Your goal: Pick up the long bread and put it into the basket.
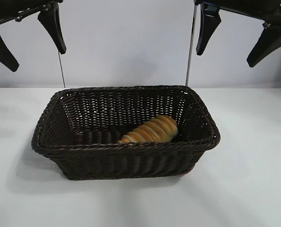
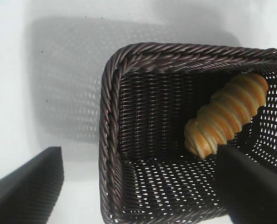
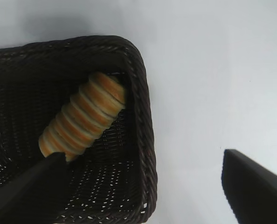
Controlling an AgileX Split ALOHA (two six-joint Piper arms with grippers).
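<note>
The long bread (image 1: 151, 130), golden-brown with pale and orange spiral ridges, lies inside the dark brown wicker basket (image 1: 60, 151), toward its right front. It also shows in the left wrist view (image 2: 227, 114) and the right wrist view (image 3: 82, 116). The basket's rim shows in the left wrist view (image 2: 108, 140) and the right wrist view (image 3: 145, 121). My left gripper (image 1: 31, 40) hangs open and empty high above the basket's left end. My right gripper (image 1: 235, 38) hangs open and empty high above its right end.
The basket stands in the middle of a white table (image 1: 254, 179). Two thin vertical rods (image 1: 191, 45) rise behind the basket against a pale wall.
</note>
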